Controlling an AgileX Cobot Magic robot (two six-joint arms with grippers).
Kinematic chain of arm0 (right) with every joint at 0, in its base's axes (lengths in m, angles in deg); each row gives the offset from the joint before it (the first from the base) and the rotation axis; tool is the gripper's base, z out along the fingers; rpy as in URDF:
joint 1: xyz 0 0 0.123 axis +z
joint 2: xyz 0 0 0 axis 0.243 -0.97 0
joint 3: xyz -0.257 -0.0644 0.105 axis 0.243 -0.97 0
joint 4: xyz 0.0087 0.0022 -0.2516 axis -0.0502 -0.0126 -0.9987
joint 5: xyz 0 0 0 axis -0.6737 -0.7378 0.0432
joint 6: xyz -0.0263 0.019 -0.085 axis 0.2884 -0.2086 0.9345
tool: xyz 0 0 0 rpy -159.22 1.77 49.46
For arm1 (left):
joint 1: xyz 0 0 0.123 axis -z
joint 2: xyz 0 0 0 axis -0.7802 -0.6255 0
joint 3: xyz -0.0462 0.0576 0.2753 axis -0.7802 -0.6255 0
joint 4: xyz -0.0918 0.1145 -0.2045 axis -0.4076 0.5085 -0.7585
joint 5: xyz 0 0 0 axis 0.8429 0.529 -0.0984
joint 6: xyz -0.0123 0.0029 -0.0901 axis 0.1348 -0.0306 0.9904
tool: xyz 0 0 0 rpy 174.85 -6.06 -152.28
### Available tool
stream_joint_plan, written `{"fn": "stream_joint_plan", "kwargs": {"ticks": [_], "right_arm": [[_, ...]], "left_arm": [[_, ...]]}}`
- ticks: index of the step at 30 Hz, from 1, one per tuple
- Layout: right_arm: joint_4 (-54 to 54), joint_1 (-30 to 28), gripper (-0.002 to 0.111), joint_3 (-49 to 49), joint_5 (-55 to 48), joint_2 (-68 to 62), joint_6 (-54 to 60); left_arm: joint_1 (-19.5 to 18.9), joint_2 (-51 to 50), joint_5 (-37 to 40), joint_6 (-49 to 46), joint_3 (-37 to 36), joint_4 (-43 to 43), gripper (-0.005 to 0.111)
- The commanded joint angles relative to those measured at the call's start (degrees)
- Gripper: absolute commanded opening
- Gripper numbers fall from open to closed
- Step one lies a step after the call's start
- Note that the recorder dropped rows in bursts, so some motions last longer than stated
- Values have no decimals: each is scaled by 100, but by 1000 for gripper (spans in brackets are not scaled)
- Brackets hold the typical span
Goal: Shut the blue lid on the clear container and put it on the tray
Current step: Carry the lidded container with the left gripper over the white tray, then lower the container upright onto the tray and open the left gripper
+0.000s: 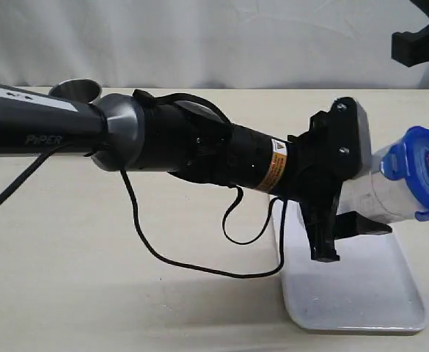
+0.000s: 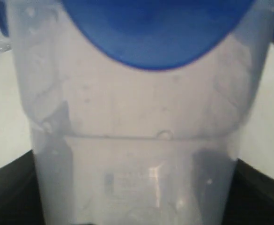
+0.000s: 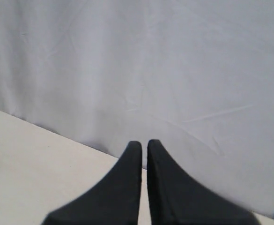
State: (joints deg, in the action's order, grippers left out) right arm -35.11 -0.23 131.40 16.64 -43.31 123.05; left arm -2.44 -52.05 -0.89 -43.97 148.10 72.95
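**Lidded container carried over the tray**

The left gripper [image 1: 361, 209] had the clear container [image 1: 386, 194] clamped between its fingers and held it tipped well over, nearly on its side, above the tray [image 1: 390, 308]. The blue lid [image 1: 423, 172] sat on the container's mouth, pointing away from the arm, its red-and-white label showing. From where I stood I could not say whether all the flaps were snapped down; the wrist camera showed only the container's wall [image 2: 137, 140] and a blurred blue edge [image 2: 155, 33]. Holding it by the body, I judged, kept the base free to meet the tray.

The container was not touching the tray; it would need righting before being set down.

The right gripper [image 3: 144, 154] hung high, well away from the tray, fingers pressed together on nothing, still moving out of the way. A steel cup [image 1: 76, 89] stood well beyond the tray, behind the left arm.
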Motion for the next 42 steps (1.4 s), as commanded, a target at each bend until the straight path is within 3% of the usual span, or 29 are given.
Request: {"fn": "stream_joint_plan", "kwargs": {"ticks": [1,3,7,15,20,26,29,36,42], "right_arm": [[40,-891,4,-35,-153,60,-772],[40,-1143,4,-35,-383,60,-874],[40,-1202,4,-35,-497,49,-874],[40,-1202,4,-35,-515,49,-874],[40,-1202,4,-113,-434,49,-819],[40,-1202,4,-149,-352,49,-819],[40,-1202,4,-149,-352,49,-819],[40,-1192,4,-149,-352,49,-819],[40,-1192,4,-149,-352,49,-819]], "left_arm": [[-452,-609,-2608,-701,49,-1772,0],[-515,-949,-3433,-1345,49,-2596,0],[-546,-1580,-3433,-1655,58,-3529,0],[-548,-2347,-3431,-1591,678,-3564,0],[-548,-2407,-2559,-1591,729,-3564,0],[-548,-2416,-2509,-1591,729,-3485,1],[-548,-2416,-2509,-1591,729,-3485,13],[-548,-2416,-2509,-1591,729,-3485,84],[-548,-2416,-2509,-1591,729,-3352,89]]}}
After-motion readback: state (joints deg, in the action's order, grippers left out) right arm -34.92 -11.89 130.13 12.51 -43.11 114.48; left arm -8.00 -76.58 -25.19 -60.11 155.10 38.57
